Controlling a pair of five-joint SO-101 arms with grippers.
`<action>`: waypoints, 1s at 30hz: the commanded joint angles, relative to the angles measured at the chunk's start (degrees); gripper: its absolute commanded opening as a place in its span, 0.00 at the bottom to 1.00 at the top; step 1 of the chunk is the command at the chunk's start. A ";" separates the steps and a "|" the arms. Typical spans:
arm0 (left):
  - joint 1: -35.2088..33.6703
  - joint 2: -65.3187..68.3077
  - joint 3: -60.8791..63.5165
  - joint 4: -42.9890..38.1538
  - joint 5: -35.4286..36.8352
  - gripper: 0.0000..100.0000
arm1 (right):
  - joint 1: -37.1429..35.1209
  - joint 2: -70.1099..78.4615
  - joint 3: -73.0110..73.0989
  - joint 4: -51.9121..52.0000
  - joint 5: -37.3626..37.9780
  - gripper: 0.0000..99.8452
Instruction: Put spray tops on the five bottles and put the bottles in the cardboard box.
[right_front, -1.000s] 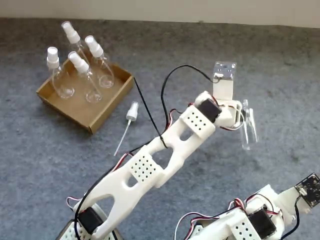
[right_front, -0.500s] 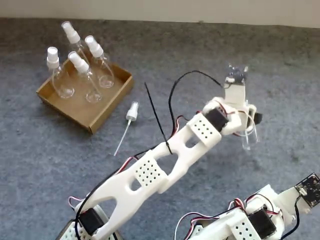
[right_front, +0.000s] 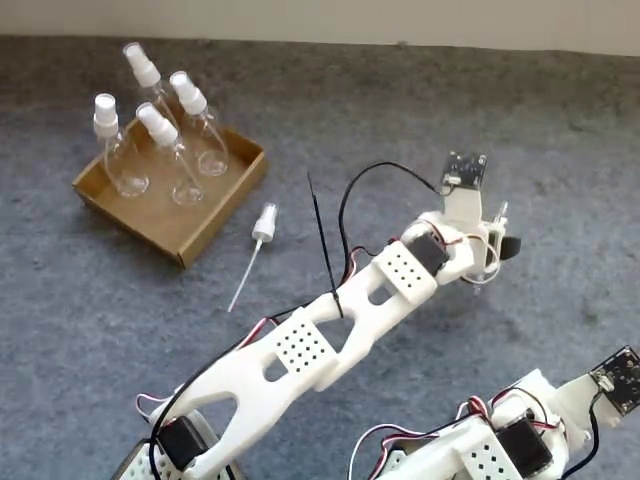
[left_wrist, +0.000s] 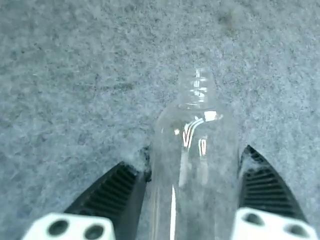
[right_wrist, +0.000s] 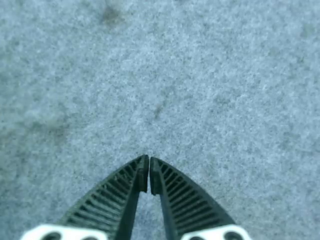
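The left hand (left_wrist: 195, 157) is open around the uncapped bottle (left_wrist: 192, 125); best standing it upright for the spray top (right_front: 264, 222) beside the cardboard box (right_front: 130, 215).

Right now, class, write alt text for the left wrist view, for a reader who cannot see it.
A clear bottle with no spray top lies between the left gripper's open black fingers, its open neck pointing away from the camera over grey carpet.

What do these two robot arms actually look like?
The left arm and right arm are white perforated plastic with black motors at the joints; red, white and black wires run alongside. The left gripper and right gripper each have two black ribbed tapering fingers.
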 joint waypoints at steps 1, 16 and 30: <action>-0.13 0.31 -0.92 -1.05 -0.18 0.21 | 0.84 -0.75 6.90 0.40 0.00 0.00; -0.57 0.40 -1.45 6.42 -6.24 0.21 | 0.75 -0.75 6.90 0.40 0.00 0.00; -4.44 0.31 -10.86 16.97 -6.42 0.09 | 0.84 -0.75 6.90 0.40 0.00 0.00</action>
